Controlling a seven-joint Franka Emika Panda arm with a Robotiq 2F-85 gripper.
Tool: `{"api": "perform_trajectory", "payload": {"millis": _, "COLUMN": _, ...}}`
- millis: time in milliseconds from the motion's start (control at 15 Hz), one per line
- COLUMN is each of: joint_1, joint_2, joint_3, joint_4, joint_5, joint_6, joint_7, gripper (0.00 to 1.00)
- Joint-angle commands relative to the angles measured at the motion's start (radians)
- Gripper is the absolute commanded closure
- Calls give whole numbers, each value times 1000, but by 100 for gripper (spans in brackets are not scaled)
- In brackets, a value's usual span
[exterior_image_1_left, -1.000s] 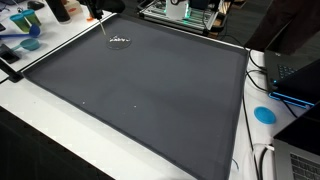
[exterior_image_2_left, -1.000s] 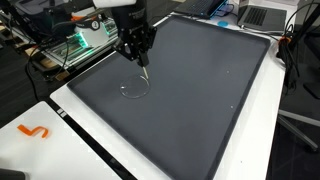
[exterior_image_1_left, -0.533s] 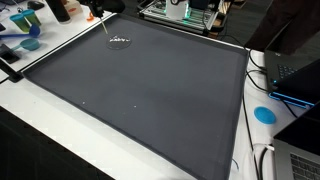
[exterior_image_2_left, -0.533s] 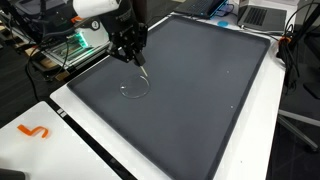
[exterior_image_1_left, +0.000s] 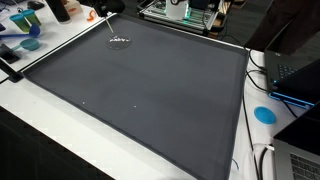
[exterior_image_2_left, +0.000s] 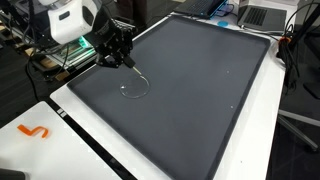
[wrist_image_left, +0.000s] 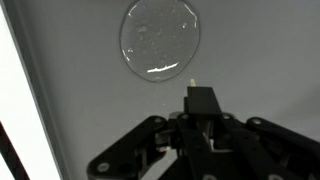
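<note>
A clear round disc (wrist_image_left: 160, 38) with a glinting rim lies on the dark grey mat (wrist_image_left: 260, 60); both exterior views show it near one edge of the mat (exterior_image_2_left: 134, 87) (exterior_image_1_left: 119, 41). My gripper (wrist_image_left: 203, 102) is shut on a thin pale stick whose tip (wrist_image_left: 191, 79) pokes out just short of the disc's rim. In an exterior view the gripper (exterior_image_2_left: 117, 60) hangs tilted beside the disc, over the mat's edge, with the stick (exterior_image_2_left: 131, 69) slanting down toward the disc. The stick's tip looks slightly above the mat.
The mat (exterior_image_1_left: 150, 90) covers most of a white table (exterior_image_2_left: 60, 150). An orange hook-shaped piece (exterior_image_2_left: 35, 131) lies on the table. Green-lit electronics (exterior_image_2_left: 75, 45) stand behind the arm. A laptop (exterior_image_1_left: 295, 75), cables and a blue disc (exterior_image_1_left: 264, 114) sit at one side.
The arm has shifted a little, dipped slightly and tilted, carrying the stick with it. The disc has not moved.
</note>
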Motion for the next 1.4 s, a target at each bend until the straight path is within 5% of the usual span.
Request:
{"api": "perform_trajectory", "payload": {"millis": 0, "joint_1": -27, "joint_2": 7, "joint_3": -22, "joint_4": -9, "joint_5": 71, "joint_6": -57, "joint_7": -105, "gripper": 96}}
{"api": "perform_trajectory", "payload": {"millis": 667, "joint_1": -74, "joint_2": 53, "joint_3": -45, "joint_4": -5, "joint_5": 245, "joint_6": -110, "joint_7": -303, "gripper": 96}}
{"api": "perform_trajectory", "payload": {"millis": 1333, "joint_1": -74, "joint_2": 69, "joint_3": -43, "joint_4": -1, "joint_5": 311, "joint_6": -115, "joint_7": -351, "gripper": 96}}
